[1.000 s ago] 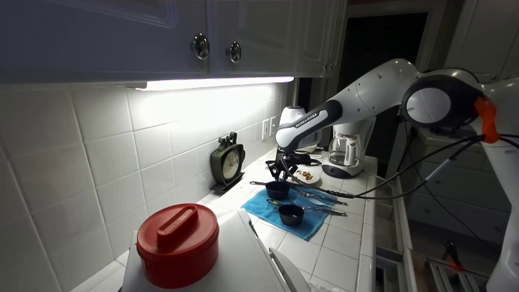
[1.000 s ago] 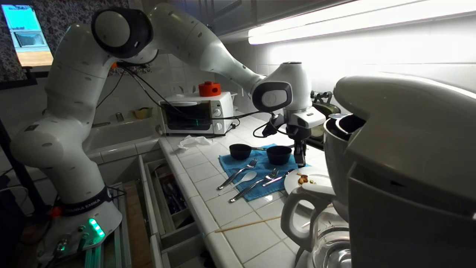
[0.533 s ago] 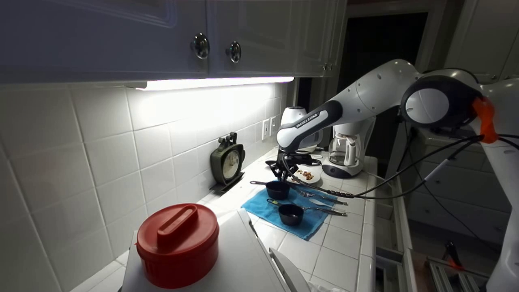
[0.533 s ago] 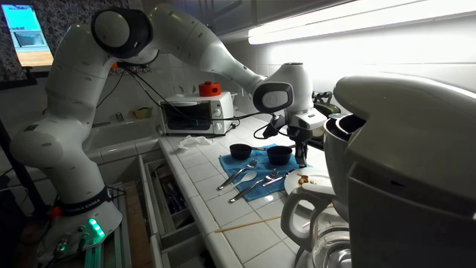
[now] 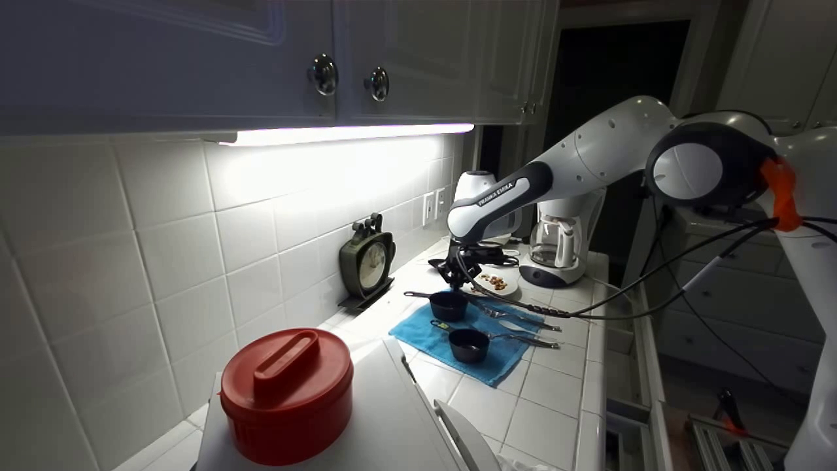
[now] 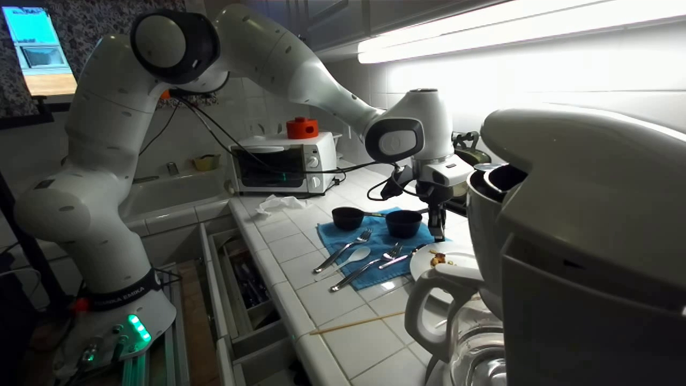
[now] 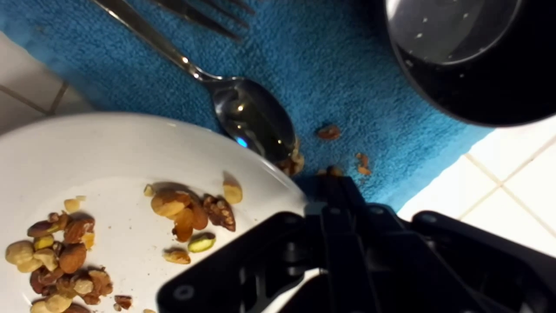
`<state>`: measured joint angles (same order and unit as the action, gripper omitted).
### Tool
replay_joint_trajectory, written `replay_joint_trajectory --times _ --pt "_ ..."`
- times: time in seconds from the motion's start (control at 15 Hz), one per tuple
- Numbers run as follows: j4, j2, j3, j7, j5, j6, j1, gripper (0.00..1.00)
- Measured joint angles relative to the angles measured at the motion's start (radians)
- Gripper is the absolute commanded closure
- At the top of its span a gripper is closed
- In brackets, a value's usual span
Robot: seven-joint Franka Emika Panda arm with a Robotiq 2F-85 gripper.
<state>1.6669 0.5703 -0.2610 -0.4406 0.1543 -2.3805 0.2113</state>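
My gripper (image 7: 332, 180) points down over the edge of a blue towel (image 7: 304, 87), its fingers brought together. A brown nut (image 7: 335, 171) shows right at the fingertips; whether it is pinched or just lies behind them I cannot tell. Left of the fingers in the wrist view is a white plate (image 7: 130, 148) with mixed nuts (image 7: 73, 257). A metal spoon (image 7: 256, 117) lies by the plate's rim, with a walnut piece (image 7: 295, 161) at its tip. Nut bits (image 7: 329, 132) are scattered on the towel. A black pot (image 7: 460, 95) stands close by at upper right.
In an exterior view a second small black pot (image 6: 348, 219), forks (image 6: 351, 251) and a white spoon (image 6: 358, 254) lie on the towel. A coffee maker (image 5: 559, 248) stands behind the plate. A green clock (image 5: 367, 261) leans by the wall. An open drawer (image 6: 222, 300) runs below the counter edge.
The gripper's fingers have drawn together near the towel edge. The wrist has shifted very slightly, to the right in both exterior views. Pots, plate and cutlery look unmoved.
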Motion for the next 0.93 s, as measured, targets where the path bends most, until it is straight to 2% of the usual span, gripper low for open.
replay_joint_trajectory --times 0.27,0.33,0.47,0.8,0.87,0.93 --pt "0.0 0.001 0.0 0.002 0.0 -0.01 0.0 0.38" --pt "0.0 0.002 0.0 0.004 0.0 -0.012 0.0 0.42" --pt "0.0 0.004 0.0 0.007 0.0 -0.015 0.0 0.4" --pt "0.0 0.007 -0.001 0.014 0.0 -0.021 0.004 0.48" --pt "0.0 0.007 -0.001 0.015 0.0 -0.022 0.006 0.66" --pt "0.0 0.007 -0.001 0.016 0.0 -0.025 0.007 0.71"
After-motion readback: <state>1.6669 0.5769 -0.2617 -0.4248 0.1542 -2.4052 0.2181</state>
